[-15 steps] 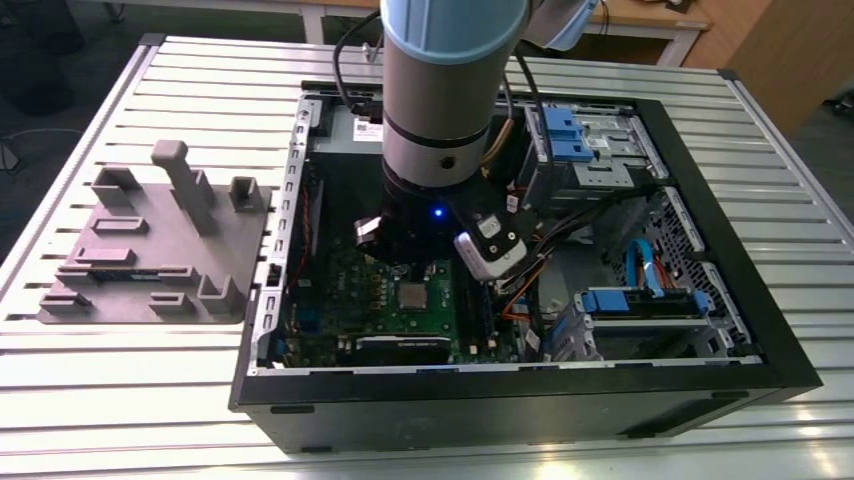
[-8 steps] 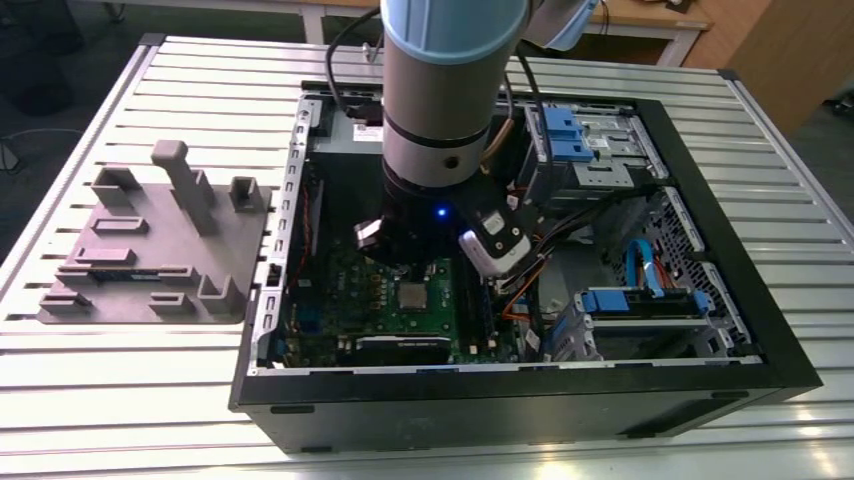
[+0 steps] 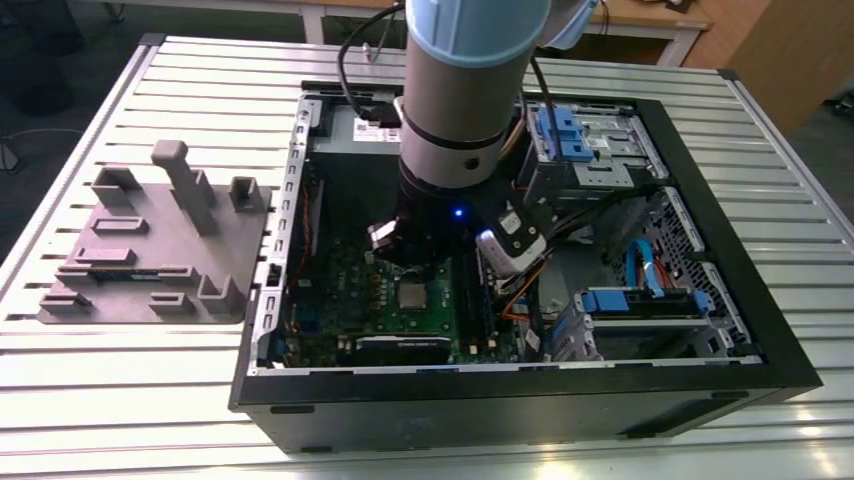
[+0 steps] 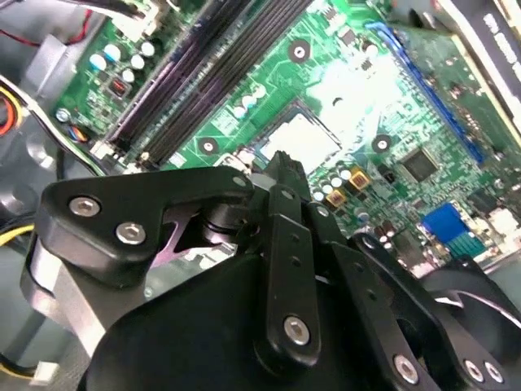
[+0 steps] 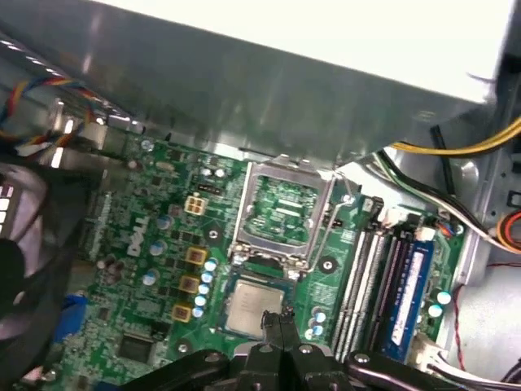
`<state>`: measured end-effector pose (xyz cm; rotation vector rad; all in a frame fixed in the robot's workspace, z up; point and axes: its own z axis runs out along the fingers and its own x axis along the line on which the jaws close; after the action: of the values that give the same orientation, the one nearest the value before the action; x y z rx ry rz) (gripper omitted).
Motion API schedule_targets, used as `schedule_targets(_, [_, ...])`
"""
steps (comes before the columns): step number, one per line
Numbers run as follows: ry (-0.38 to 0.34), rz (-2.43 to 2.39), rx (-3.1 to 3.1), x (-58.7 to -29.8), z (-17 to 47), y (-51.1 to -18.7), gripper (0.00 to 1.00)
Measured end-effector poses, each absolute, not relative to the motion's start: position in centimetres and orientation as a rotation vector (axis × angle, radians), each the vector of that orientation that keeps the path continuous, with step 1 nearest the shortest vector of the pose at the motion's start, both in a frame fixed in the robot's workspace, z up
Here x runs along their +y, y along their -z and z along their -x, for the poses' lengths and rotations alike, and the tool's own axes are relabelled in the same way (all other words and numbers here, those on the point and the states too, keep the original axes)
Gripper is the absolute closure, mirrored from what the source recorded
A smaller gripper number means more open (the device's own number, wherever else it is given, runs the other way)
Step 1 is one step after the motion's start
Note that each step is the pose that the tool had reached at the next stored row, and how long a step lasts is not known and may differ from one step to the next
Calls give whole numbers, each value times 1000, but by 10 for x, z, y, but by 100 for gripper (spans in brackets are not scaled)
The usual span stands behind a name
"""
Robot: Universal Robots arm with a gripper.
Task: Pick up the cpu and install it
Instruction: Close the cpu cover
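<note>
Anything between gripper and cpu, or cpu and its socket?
Nothing visible. In the first wrist view the small silvery-grey square cpu already lies seated on the green motherboard, with the hinged metal socket frame flipped open beside it. The black gripper hangs right at the cpu's edge, no cable between.

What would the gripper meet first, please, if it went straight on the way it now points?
Most likely the cpu lying flat on the motherboard. The gripper points down at the chip's near edge, though the gap between them is hard to judge.
</note>
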<state>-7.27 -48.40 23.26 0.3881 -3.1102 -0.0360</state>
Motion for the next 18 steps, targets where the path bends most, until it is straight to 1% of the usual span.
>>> schedule_targets(3, [49, -446, -3103, -484, 73, -232, 90])
schedule_targets(8, [181, -469, -3107, -484, 72, -232, 90])
schedule_targets(10, [192, -507, -3100, -484, 72, -230, 90])
schedule_targets(14, [191, -612, -3076, -484, 72, -229, 90])
schedule_targets(18, [192, -614, -3076, -483, 66, -228, 90])
